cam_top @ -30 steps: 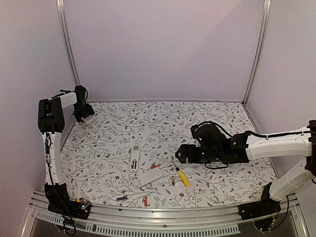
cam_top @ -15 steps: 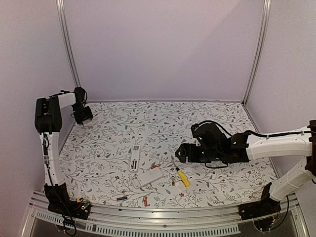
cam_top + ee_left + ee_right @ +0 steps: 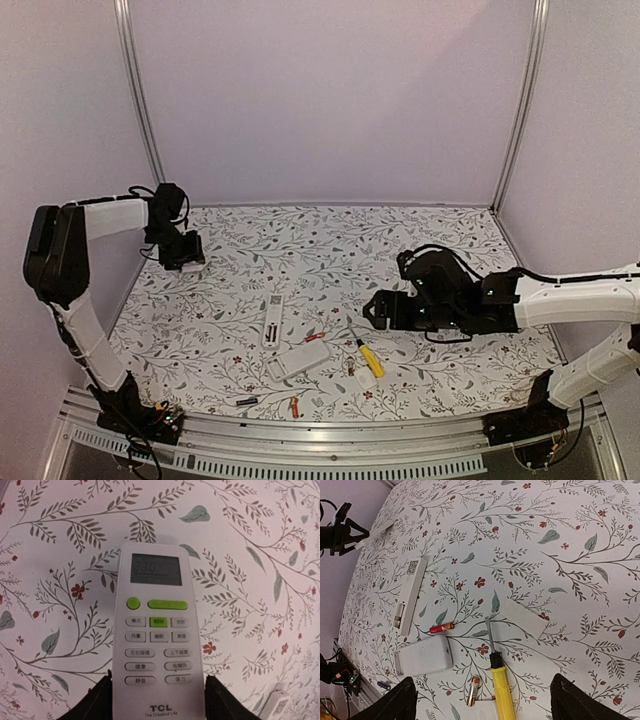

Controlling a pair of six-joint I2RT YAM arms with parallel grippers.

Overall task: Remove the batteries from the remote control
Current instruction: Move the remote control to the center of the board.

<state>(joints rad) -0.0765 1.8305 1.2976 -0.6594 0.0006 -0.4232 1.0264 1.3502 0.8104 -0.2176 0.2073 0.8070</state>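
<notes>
left gripper [image 3: 159, 685]: closed on the lower end of the remote [image 3: 157, 625], one finger pressed to each long side.
remote: held off the table [image 3: 400, 240] at its far left, keypad turned to the wrist camera; digits are shown on the display, so cells are judged to be inside.
right gripper [image 3: 372, 311]: jaws spread wide, nothing held, hung above the screwdriver [image 3: 500, 680] near mid-table.
batteries: a red one [image 3: 441, 627] lies just beside the slim remote [image 3: 410, 595], an orange one [image 3: 473, 691] by the screwdriver handle, a dark one [image 3: 246, 401] near the front edge.
step in hand: the held remote is judged to be readied for unloading.
done well: the remote should be turned back-up and brought toward the centre, within the right arm's reach.
grip: the sides should be kept clamped low, so that the battery door is not covered; where the door sits cannot be told, as the back is hidden.
risk: the smooth casing could slip if it is tilted fast.
</notes>
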